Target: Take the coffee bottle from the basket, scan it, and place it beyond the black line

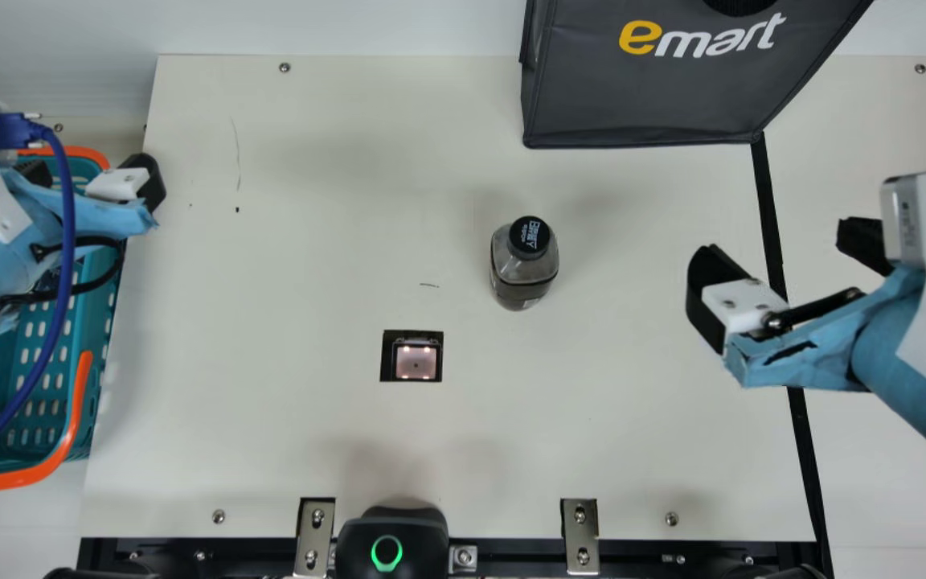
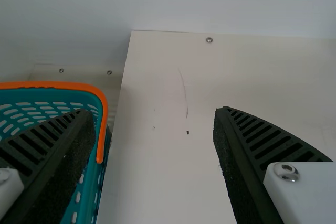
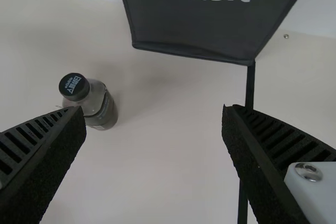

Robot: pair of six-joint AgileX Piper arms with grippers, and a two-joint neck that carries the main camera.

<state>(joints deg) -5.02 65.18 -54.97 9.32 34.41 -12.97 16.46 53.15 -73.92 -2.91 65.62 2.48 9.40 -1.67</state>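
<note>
While agape, right claw (image 1: 776,241) above black line (image 1: 802,450)

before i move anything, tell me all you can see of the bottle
The bottle is see-through and greyish, plastic or glass by its look, with a squarish body and rounded shoulders. Its round black cap is on, with pale print on top. It stands upright on the cream table, between the scanner window and the black line, nearer the window. Only the table touches it.
</note>
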